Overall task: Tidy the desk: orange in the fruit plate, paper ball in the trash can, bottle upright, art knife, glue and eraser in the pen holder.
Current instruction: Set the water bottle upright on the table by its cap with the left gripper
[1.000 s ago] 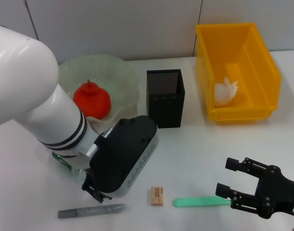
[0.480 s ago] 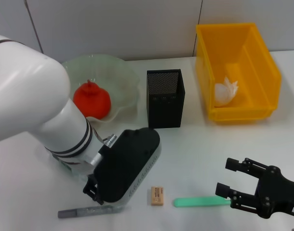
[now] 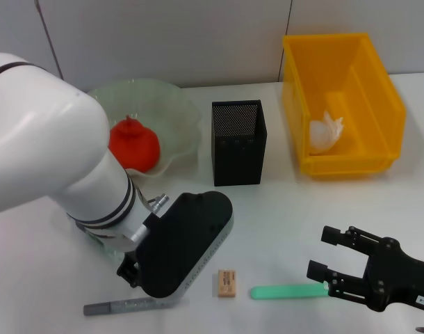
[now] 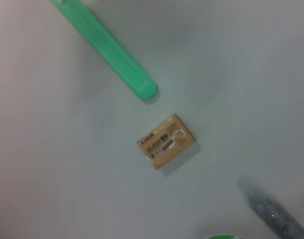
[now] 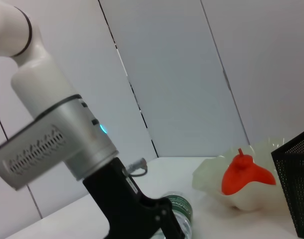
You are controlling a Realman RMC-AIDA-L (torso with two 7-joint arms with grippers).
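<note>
The beige eraser (image 3: pixel 226 283) (image 4: pixel 166 141) lies near the table's front edge, between the grey glue stick (image 3: pixel 132 305) (image 4: pixel 274 214) and the green art knife (image 3: pixel 288 291) (image 4: pixel 112 55). My left gripper (image 3: pixel 137 273) hangs low over the glue stick, just left of the eraser. Open and holding nothing, my right gripper (image 3: pixel 328 255) sits by the art knife's right end. The orange (image 3: pixel 133 145) rests in the fruit plate (image 3: pixel 178 106). A paper ball (image 3: pixel 326 132) lies in the trash can (image 3: pixel 389 104). In the right wrist view the bottle (image 5: pixel 180 215) lies on its side behind the left arm.
The black mesh pen holder (image 3: pixel 238 141) stands mid-table between the plate and the yellow bin. My big white left arm (image 3: pixel 52 153) covers the table's left side. Bare table lies between the pen holder and the front items.
My left arm has swung forward and lower, bringing its black wrist down over the glue stick. The right gripper has edged slightly left toward the art knife.
</note>
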